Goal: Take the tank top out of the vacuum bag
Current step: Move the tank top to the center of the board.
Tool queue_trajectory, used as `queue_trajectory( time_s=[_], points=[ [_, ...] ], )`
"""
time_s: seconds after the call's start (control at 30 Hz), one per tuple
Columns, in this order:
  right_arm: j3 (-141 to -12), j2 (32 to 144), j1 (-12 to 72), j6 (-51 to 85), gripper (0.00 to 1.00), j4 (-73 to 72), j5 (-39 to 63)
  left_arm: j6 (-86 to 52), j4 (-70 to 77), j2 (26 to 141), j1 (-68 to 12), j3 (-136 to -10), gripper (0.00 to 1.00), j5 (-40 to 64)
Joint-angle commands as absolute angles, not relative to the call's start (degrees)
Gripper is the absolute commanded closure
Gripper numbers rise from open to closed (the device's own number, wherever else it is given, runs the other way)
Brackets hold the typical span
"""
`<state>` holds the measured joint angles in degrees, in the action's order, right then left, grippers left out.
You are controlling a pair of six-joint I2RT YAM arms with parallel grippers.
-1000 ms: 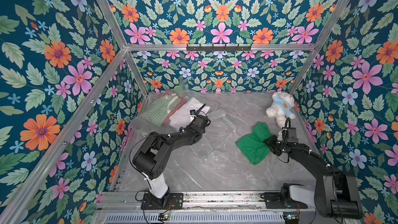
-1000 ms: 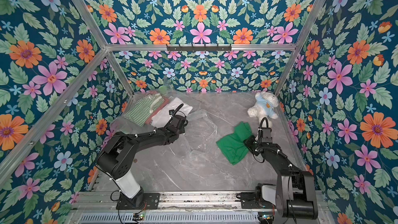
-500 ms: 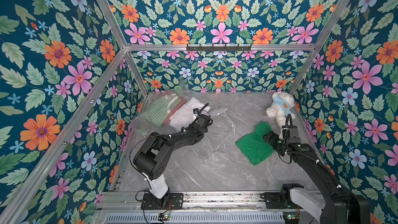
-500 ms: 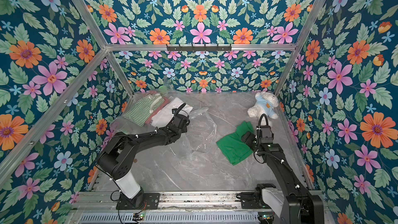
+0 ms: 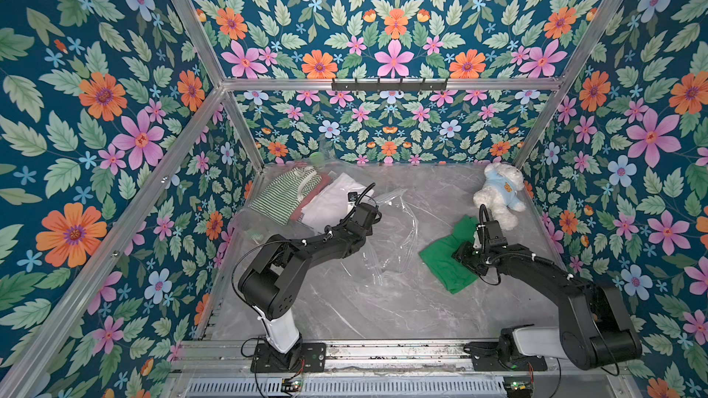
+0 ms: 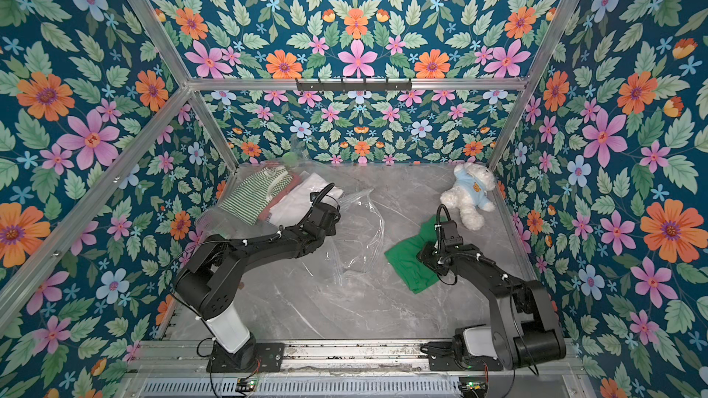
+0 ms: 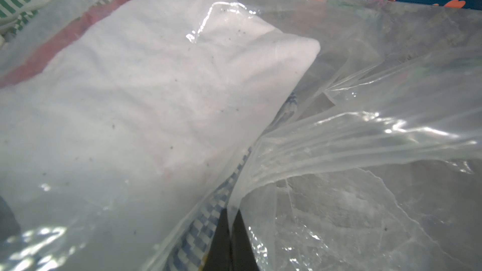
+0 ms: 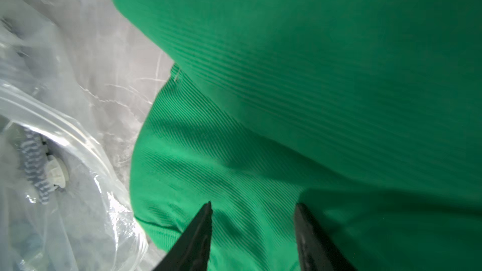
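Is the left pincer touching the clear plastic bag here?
Touching. The left wrist view shows the left pincer shut on a fold of the clear plastic bag, with the film stretching taut away from its tips.

Before you, the vacuum bag (image 5: pixel 390 231) shows clear plastic, glossy and crinkled, on a smooth grey counter (image 5: pixel 364 308) veined like marble. The green tank top (image 5: pixel 444 262) is matt ribbed knit cloth and the teddy bear (image 5: pixel 494 201) fluffy white plush. The frame (image 5: pixel 268 84) is brushed metal, and the fingers (image 8: pixel 195 235) are matt black.
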<state>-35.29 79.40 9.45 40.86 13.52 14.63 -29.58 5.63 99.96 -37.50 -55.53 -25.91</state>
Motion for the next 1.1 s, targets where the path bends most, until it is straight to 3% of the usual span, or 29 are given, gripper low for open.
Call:
queue_trajectory(
  time_s=[0.0,0.23,0.37,0.47,0.53,0.73,0.9,1.07],
  points=[
    [-36.9,84.2,11.1,41.8,0.49,8.5,17.9,-29.1,6.8,99.8,-37.5,-55.6,1.0,-26.7],
    [-45.6,94.3,17.8,41.4,0.47,5.5,20.8,-29.4,7.2,98.8,-37.5,-54.2,1.0,-26.8],
    [-46.7,91.6,19.0,42.0,0.31,3.8,20.0,-29.7,7.4,99.0,-37.5,-54.1,1.0,-26.4],
    [-43.5,84.8,18.3,43.6,0.2,4.0,13.9,-29.8,7.7,99.0,-37.5,-53.9,1.0,-26.4],
    [-40.5,80.7,16.2,46.3,0.17,4.5,12.2,-29.8,7.9,99.0,-37.5,-53.8,1.0,-26.8],
    [-29.6,72.0,6.3,57.5,0.18,0.5,16.4,-29.8,8.5,98.0,-37.5,-53.4,1.0,-27.9],
    [-27.0,72.4,6.1,62.0,0.2,-3.1,20.6,-29.8,8.7,97.8,-37.5,-53.2,1.0,-28.4],
    [-23.9,78.7,6.5,68.9,0.29,-12.7,24.4,-30.1,8.7,97.7,-37.5,-53.2,1.0,-28.0]
  ],
)
